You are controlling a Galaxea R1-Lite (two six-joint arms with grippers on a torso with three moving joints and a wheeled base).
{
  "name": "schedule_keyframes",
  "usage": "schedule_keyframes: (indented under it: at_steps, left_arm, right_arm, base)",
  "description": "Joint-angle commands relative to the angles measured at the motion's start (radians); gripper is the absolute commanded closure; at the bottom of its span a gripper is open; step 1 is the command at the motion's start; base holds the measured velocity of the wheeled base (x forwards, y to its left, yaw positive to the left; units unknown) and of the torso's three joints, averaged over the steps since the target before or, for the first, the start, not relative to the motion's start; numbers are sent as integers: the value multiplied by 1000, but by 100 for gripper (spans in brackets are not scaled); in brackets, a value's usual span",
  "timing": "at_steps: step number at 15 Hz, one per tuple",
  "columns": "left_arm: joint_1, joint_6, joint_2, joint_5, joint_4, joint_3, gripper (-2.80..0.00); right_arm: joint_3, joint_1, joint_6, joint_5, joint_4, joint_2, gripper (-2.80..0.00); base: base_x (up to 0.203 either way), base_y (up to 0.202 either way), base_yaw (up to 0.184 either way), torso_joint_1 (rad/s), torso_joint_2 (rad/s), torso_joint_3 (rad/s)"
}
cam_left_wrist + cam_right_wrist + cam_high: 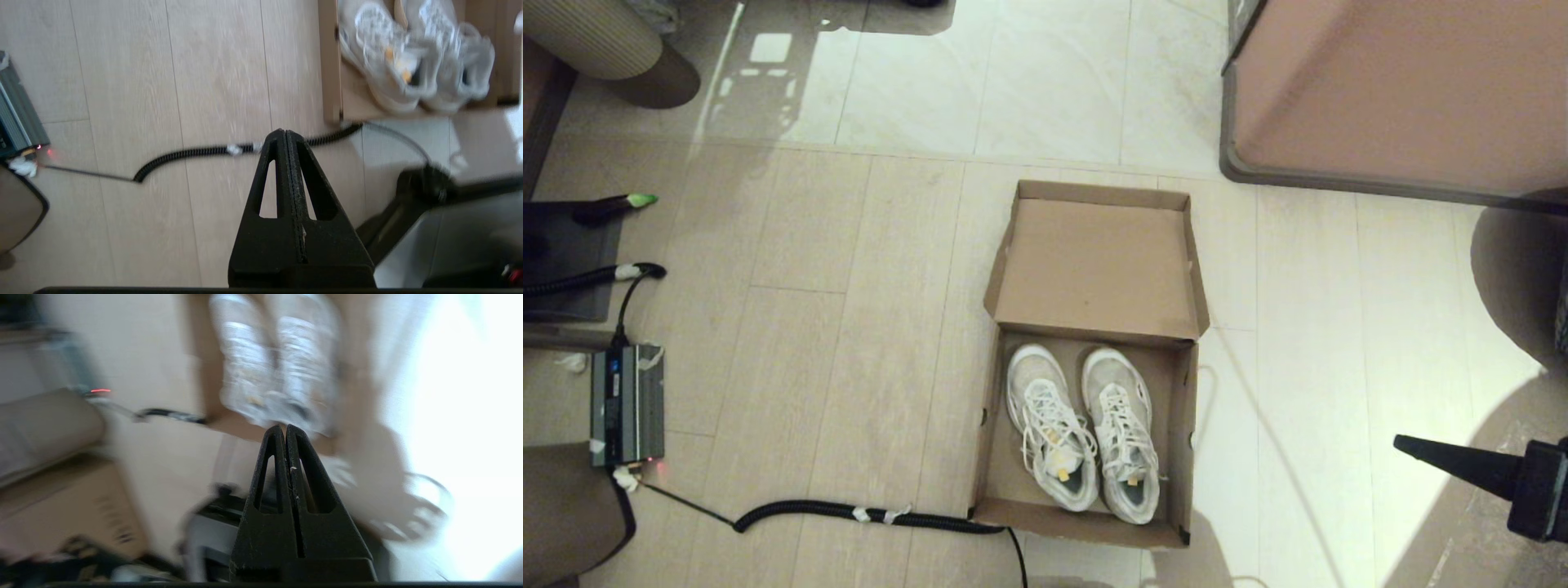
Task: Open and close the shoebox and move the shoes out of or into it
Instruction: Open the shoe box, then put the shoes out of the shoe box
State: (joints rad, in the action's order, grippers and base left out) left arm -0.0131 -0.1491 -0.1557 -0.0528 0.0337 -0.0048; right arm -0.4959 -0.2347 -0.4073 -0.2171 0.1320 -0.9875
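Floor: pale wood planks under the open brown cardboard shoebox (pixel 1094 269).
Shoes: I judge the white mesh sneakers (pixel 1082 433) light and soft; I would grip at the heel collar.
Grippers: left gripper (pixel 284 132) and right gripper (pixel 284 428) both closed, empty.

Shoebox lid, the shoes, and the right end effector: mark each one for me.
shoebox lid (pixel 1098 269): head view, inner face of the opened flap.
shoes (pixel 1082 433): head view, laces of the pair inside the box.
right end effector (pixel 1405 445): head view, tip of its closed fingers, low at the right edge.

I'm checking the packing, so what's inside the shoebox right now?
The open shoebox holds the pair of shoes side by side, toes toward the raised lid. Whatever lies beneath them on the box floor is hidden.
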Motion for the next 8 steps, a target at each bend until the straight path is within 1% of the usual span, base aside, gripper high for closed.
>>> schedule_keyframes:
  at_steps: [1,2,3,4,6,8]
  left_arm:
    - [5,31,150,9,-34,4,0]
    - [5,68,156,36,-38,5,0]
    - [5,97,156,49,-37,5,0]
    - [5,111,156,51,-35,5,0]
    - [5,111,156,51,-35,5,0]
    - [5,111,156,51,-35,5,0]
  right_arm:
    - [19,0,16,57,-14,78,0]
    - [37,0,34,79,-14,94,0]
    - [59,0,68,109,-14,111,0]
    - [80,0,98,126,-14,138,0]
    - [136,0,140,135,-18,199,0]
    - [153,0,152,147,-53,244,0]
  base:
    - [0,0,0,0,0,0]
    - [0,0,0,0,0,0]
    - [0,0,0,0,0,0]
    - [0,0,0,0,0,0]
    - [0,0,0,0,0,0]
    - [0,0,0,0,0,0]
